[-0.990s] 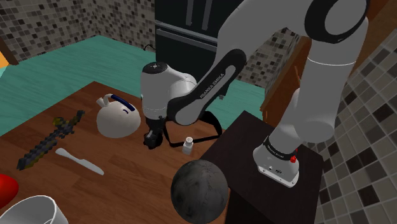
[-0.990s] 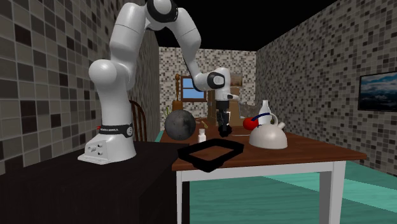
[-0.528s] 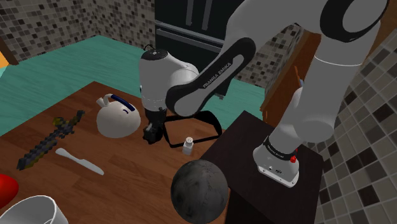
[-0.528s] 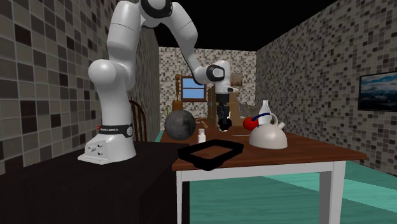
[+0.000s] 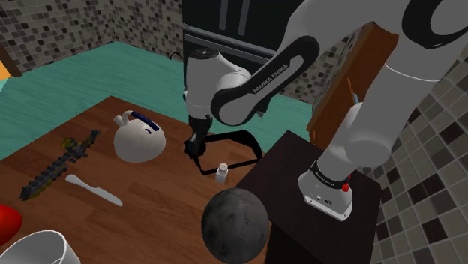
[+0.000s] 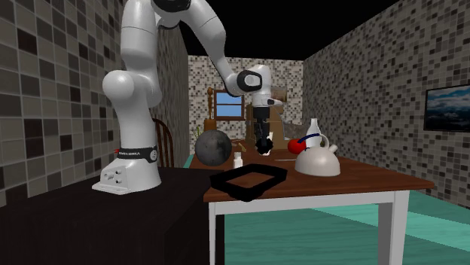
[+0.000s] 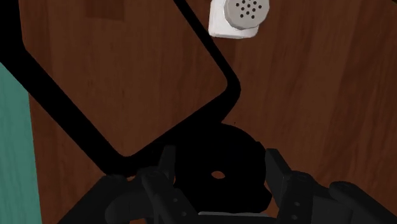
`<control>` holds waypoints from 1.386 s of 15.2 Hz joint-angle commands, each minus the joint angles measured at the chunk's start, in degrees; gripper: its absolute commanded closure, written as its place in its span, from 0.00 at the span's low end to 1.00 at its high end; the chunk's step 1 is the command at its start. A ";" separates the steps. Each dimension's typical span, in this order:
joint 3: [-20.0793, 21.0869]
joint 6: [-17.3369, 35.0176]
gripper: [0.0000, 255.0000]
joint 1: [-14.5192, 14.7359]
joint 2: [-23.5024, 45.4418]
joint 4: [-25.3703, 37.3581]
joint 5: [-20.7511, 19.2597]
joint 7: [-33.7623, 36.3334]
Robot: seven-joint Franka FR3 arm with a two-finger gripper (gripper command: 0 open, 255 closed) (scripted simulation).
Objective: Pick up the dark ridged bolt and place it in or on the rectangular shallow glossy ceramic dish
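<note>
Carried away from the white round teapot [image 5: 139, 140], the dark round bolt [image 7: 219, 167], ridges lost black-on-black and partly hidden by my fingers [image 7: 157, 188], sits clamped in my all-black gripper [image 7: 219, 191] over a corner of the black-rimmed rectangular dish [image 7: 57, 108] on the brown wooden table [image 5: 142, 196].

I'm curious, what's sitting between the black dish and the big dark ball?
A small white shaker stands between the dish and the ball, seen in the shoulder view.
</note>
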 commanded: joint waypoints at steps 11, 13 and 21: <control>-8.65 3.15 1.00 -7.70 -13.88 -16.61 6.54 -21.76; -8.56 5.09 1.00 -7.80 -12.26 -16.95 6.12 -21.45; -8.36 12.77 1.00 -8.36 -5.15 -17.66 3.45 -19.56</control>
